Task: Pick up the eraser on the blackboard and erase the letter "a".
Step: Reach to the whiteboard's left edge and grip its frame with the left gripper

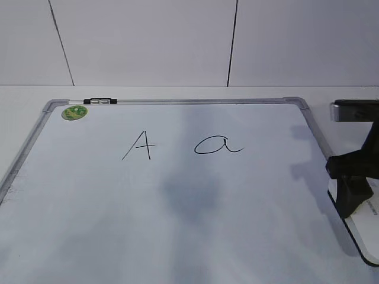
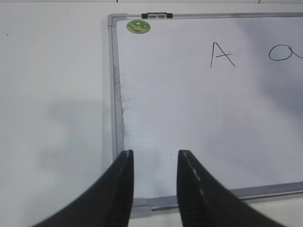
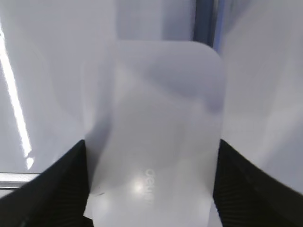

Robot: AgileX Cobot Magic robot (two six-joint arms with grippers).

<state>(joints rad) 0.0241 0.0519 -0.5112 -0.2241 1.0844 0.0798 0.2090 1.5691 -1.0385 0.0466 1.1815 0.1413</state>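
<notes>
**Right arm straddling the eraser at the board's near right edge**

From where I am standing, the right gripper (image 1: 350,192) is hanging over the eraser (image 1: 364,234), which is lying at the near right side of the blackboard (image 1: 177,225), close to the frame. In the right wrist view the eraser (image 3: 161,137) is filling the space between the two dark fingers (image 3: 57,189), one on each long side. They are sitting right against the block's edges, but I cannot tell whether they are actually pressing on it or only bracketing it.

The left gripper (image 2: 155,189) is moving over the near left corner of the board, its fingers narrowly parted and holding nothing.

The letter "a" (image 1: 218,145) is sitting in the far half of the board, right of centre, with the capital "A" (image 1: 141,145) well apart to its left. A small marker (image 1: 100,102) is resting on the far frame beside a round green sticker (image 1: 74,112). The board itself is lying flat on the pale desk (image 1: 23,97).

The eraser looks to me like a light, rigid plastic block with a smooth, glossy top, so it is probably somewhat slippery. I would judge the long sides the right place to take it, near the middle of its length, so it is staying level and the dark underside is meeting the board flat. A firm squeeze should be safe; it does not look fragile. The risk is the block twisting in the grip once it is dragging across the surface toward the "a".
</notes>
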